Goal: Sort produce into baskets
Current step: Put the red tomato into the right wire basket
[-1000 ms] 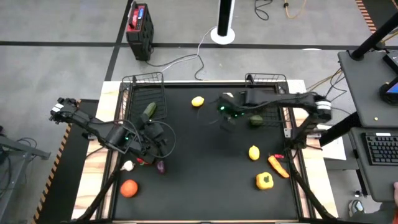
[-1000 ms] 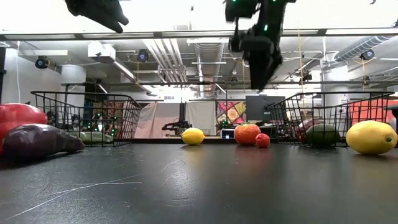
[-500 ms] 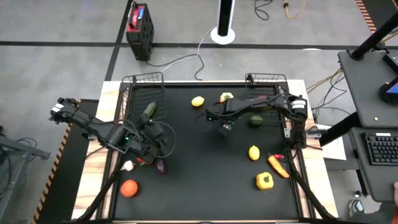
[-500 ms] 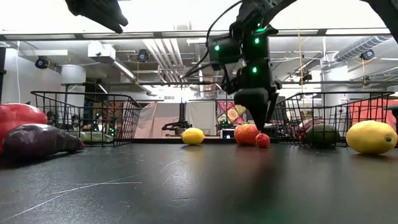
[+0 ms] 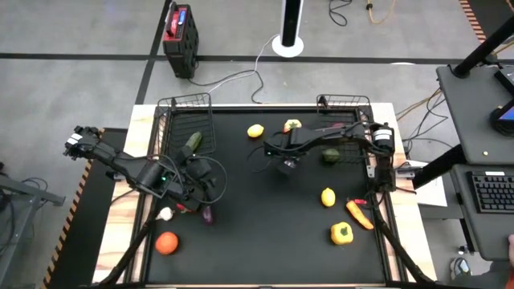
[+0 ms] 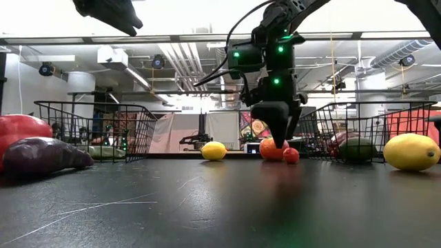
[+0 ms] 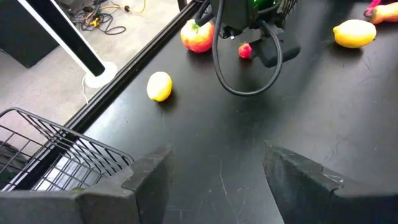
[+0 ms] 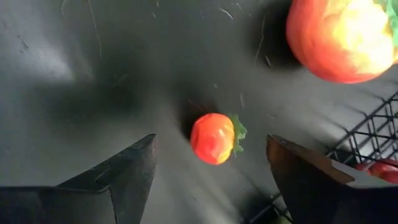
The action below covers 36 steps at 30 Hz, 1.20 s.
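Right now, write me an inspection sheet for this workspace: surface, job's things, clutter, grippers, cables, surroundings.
Surface: black table top, faintly scratched.
Job's things: two black wire baskets, left basket holding a green piece, right basket also holding a green piece. Loose on the table: lemon, second lemon, yellow pepper, orange tomato, purple eggplant, small red strawberry.
Clutter: nothing seen.
Grippers: right gripper open, low over the small red strawberry, not touching it. Left gripper open, empty, raised at the table's left.
Cables: white cable on the floor behind the table.
Surroundings: red-and-black box on the floor; keyboard on a side desk.
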Available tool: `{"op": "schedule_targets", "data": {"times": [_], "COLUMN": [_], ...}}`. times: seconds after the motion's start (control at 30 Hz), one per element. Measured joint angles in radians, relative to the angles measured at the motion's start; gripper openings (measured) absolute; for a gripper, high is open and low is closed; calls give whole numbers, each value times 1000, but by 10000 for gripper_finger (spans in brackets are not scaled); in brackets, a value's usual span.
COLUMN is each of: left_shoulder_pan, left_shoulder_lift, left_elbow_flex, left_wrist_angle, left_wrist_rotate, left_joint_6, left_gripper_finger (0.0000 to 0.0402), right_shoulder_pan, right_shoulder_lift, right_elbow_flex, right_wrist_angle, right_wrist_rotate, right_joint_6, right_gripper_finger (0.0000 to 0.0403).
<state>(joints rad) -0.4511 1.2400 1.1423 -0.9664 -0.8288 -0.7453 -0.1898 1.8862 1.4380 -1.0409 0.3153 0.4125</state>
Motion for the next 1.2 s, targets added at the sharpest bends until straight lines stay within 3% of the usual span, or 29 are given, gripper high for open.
{"op": "schedule_targets", "data": {"times": [0.67, 1.2], "left_shoulder_pan": [0, 0], "left_shoulder_lift": [0, 0], "left_elbow_flex": [0, 0], "left_wrist_angle": [1, 2], "left_wrist_rotate": [0, -3], "left_joint_6": [0, 0], "left_gripper_finger": [223, 223], "right_shoulder_pan": [0, 0], "right_shoulder_lift": [1, 1], "right_elbow_flex": [-127, -126], "right_wrist_angle": [105, 112], "right_wrist_rotate": [0, 0], "right_joint_6": [9, 7], "right_gripper_finger": [280, 171]}}
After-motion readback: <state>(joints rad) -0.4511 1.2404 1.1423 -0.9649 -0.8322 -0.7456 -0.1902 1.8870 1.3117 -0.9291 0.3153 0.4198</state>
